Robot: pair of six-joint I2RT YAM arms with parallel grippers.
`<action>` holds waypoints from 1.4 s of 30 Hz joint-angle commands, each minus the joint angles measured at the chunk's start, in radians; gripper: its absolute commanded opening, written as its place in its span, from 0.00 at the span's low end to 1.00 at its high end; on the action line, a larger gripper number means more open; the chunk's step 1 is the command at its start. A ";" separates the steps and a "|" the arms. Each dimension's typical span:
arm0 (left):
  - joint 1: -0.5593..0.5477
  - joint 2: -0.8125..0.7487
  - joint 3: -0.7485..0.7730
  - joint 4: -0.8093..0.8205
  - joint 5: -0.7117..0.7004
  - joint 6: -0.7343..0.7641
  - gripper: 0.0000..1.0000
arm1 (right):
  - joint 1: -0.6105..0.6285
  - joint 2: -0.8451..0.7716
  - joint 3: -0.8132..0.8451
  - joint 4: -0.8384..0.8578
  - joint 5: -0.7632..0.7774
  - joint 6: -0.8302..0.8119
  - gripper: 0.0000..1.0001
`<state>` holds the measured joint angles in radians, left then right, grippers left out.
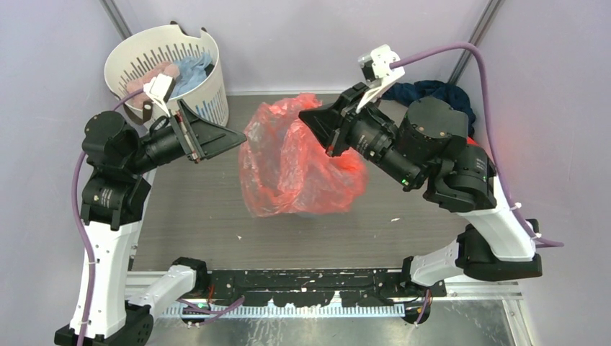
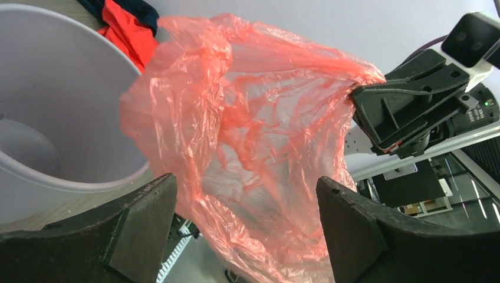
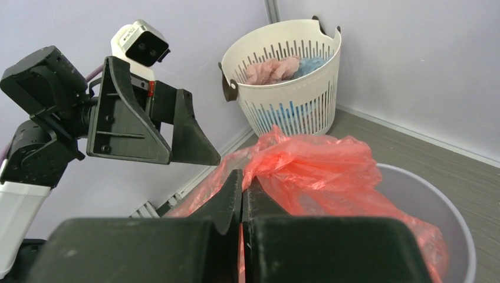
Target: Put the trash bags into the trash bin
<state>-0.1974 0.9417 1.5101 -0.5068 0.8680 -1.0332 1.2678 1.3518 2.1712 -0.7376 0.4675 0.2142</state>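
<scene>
Hanging translucent red trash bag (image 1: 295,162), held above grey trash bin (image 3: 421,200); right claw (image 3: 242,183) pinched on its top edge; left claw (image 1: 234,137) wide, empty, just beside bag.

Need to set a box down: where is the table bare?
Bare: the near table strip between bag and base rail, and left of the bag. Crowded: basket back left, clothes back right, bag centre.
</scene>
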 commanded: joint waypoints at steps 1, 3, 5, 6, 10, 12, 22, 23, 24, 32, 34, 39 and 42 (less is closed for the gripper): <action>-0.009 -0.029 -0.025 0.025 0.032 0.043 0.89 | 0.001 0.014 0.067 0.041 -0.028 -0.017 0.02; -0.012 -0.036 -0.036 0.019 0.032 0.048 0.89 | 0.000 0.032 0.079 0.043 -0.034 -0.018 0.02; -0.017 -0.043 -0.045 -0.005 0.028 0.071 0.89 | -0.001 0.045 0.085 0.049 -0.040 -0.016 0.02; -0.018 -0.048 -0.053 -0.012 0.025 0.077 0.89 | 0.000 0.049 0.085 0.054 -0.043 -0.016 0.01; -0.019 -0.062 -0.078 -0.033 0.017 0.092 0.87 | -0.001 0.061 0.085 0.062 -0.046 -0.016 0.01; -0.019 -0.063 -0.074 -0.045 0.009 0.098 0.78 | 0.000 0.056 0.080 0.062 -0.042 -0.016 0.01; -0.019 -0.023 0.058 -0.156 -0.032 0.149 0.01 | 0.000 -0.047 -0.026 0.049 0.028 -0.013 0.01; -0.019 -0.011 0.087 -0.184 -0.041 0.172 0.00 | 0.000 -0.065 -0.039 0.046 0.037 -0.012 0.01; -0.019 -0.001 0.112 -0.205 -0.052 0.187 0.00 | 0.000 -0.091 -0.053 0.039 0.046 -0.008 0.01; -0.018 0.077 0.280 -0.292 -0.117 0.235 0.00 | 0.000 -0.253 -0.158 0.005 0.098 0.025 0.01; -0.019 0.094 0.304 -0.283 -0.124 0.227 0.00 | 0.000 -0.268 -0.155 -0.013 0.097 0.031 0.01; -0.018 0.164 0.404 -0.225 -0.118 0.171 0.00 | 0.001 -0.261 -0.129 -0.056 0.078 0.049 0.03; -0.018 0.232 0.491 -0.138 -0.083 0.091 0.00 | 0.000 -0.244 -0.128 -0.066 0.055 0.067 0.13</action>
<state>-0.2142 1.1042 1.8954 -0.7750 0.7525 -0.8562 1.2678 1.0599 2.0399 -0.7830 0.5449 0.2523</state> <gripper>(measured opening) 0.007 0.079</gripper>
